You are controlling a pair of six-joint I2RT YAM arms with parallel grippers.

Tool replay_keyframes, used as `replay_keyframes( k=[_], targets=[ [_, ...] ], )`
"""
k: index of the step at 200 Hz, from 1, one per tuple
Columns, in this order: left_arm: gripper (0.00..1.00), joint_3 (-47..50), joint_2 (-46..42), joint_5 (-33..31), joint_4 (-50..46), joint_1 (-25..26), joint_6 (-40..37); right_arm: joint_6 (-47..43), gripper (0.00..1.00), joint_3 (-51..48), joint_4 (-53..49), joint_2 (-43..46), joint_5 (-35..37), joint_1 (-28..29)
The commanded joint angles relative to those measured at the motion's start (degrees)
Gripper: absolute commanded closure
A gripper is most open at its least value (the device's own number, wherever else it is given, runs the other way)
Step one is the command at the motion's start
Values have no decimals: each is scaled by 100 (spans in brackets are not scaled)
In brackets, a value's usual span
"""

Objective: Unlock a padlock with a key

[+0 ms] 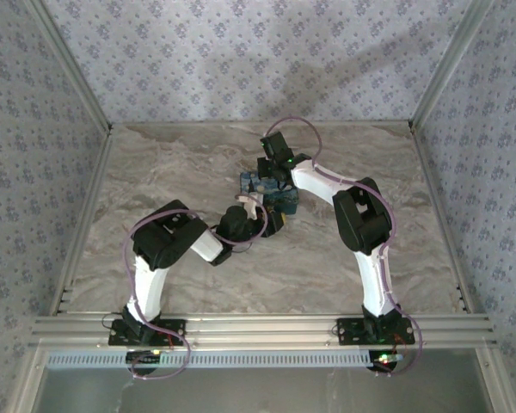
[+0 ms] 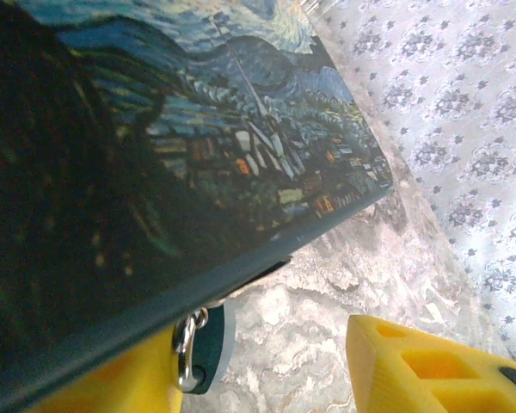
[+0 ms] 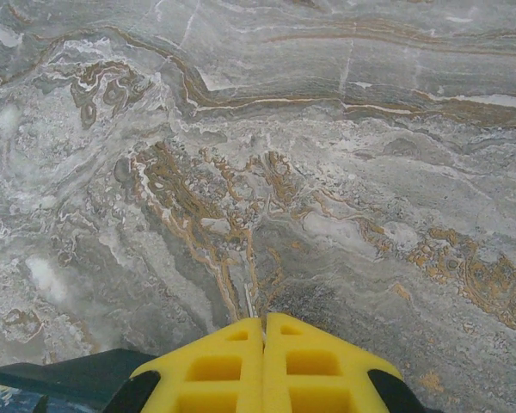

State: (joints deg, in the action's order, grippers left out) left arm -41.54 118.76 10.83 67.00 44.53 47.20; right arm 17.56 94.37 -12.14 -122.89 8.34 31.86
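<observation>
Padlock (image 2: 208, 348) at tin (image 2: 198, 129) edge, plain from left wrist

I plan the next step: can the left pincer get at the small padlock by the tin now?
Probably yes. The padlock sits just under the tin's edge, between the fingers of the open left pincer, beside one of them, with nothing in the way.

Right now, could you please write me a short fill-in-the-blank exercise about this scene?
1. The right end effector has its yellow fingers ____.
2. The left end effector has its fingers ____.
3. The blue tin carries a painted night ____.
4. The table top looks like ____.
Missing words: shut; open; sky; marble.
</observation>
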Motion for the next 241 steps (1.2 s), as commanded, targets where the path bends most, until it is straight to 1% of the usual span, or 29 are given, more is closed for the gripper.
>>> replay_keyframes(
  k=[1, 23, 40, 50, 69, 79, 93, 105, 117, 133, 162, 194, 215, 241],
  targets=[
    [56, 76, 409, -301, -319, -62, 138, 74, 100, -180, -502, 15, -130, 87],
    [70, 76, 463, -310, -275, -78, 184, 74, 100, -208, -487, 16, -131, 81],
    [72, 80, 502, -305, -273, -96, 218, 81, 100, -239, -474, 27, -137, 77],
    [76, 93, 515, -279, -225, -111, 229, 89, 100, -252, -466, 37, -131, 87],
    [78, 111, 505, -274, -258, -145, 238, 82, 100, -283, -462, 52, -122, 72],
    [84, 129, 511, -238, -240, -155, 222, 82, 100, -304, -448, 63, -122, 67],
    [85, 137, 499, -184, -276, -177, 227, 86, 100, -327, -431, 81, -121, 60],
    [91, 170, 465, -115, -301, -204, 193, 81, 100, -341, -432, 90, -129, 60],
    [92, 218, 414, -39, -327, -230, 185, 90, 100, -357, -413, 98, -131, 54],
    [97, 274, 297, 113, -490, -276, 139, 95, 100, -375, -409, 117, -122, 46],
    [99, 372, -54, 416, -1121, -336, -118, 81, 100, -385, -400, 165, -131, 5],
    [100, 401, -474, 768, -2089, -435, -484, 63, 100, -349, -416, 213, -131, -65],
    [100, 269, -683, 994, -2762, -519, -760, 45, 100, -314, -446, 231, -122, -96],
    [100, 33, -795, 1340, -3357, -641, -1028, 47, 100, -336, -433, 290, -139, -135]
  ],
)
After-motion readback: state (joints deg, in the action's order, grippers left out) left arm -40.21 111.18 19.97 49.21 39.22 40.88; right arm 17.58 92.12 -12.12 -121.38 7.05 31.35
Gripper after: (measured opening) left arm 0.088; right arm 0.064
